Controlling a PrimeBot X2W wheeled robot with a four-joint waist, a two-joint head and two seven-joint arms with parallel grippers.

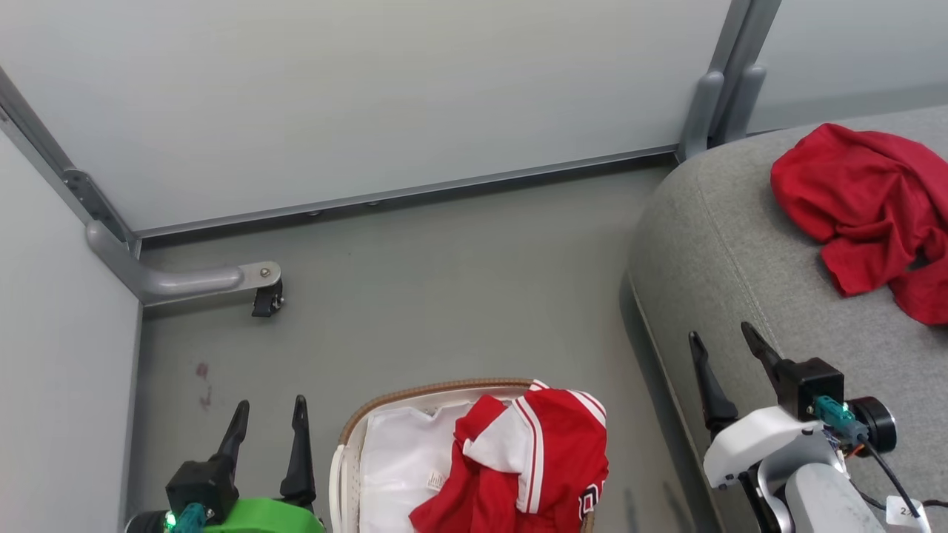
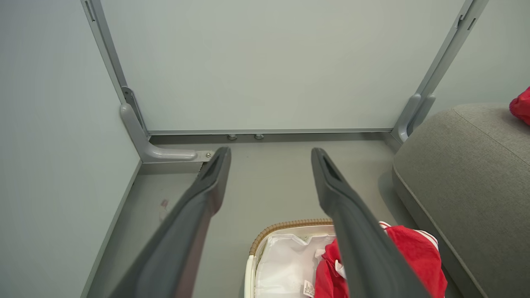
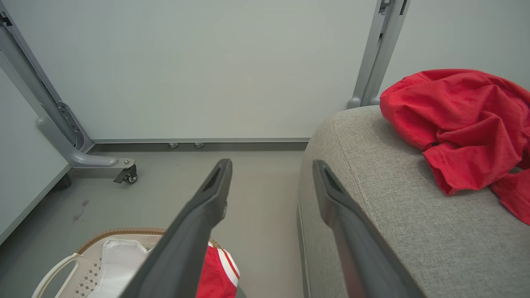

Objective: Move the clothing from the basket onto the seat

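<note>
A plain red shirt lies crumpled on the grey seat at the right; it also shows in the right wrist view on the seat. The red jersey with white panels hangs over the right side of the white basket on the floor, on top of a white cloth. My left gripper stands open and empty, left of the basket. My right gripper is open and empty above the seat's left edge. The left wrist view shows the jersey and the basket below my fingers.
Pale partition panels close the floor behind and at the left. A grey bracket foot with a caster juts out from the left corner. Another panel post stands behind the seat. Grey floor lies between basket and wall.
</note>
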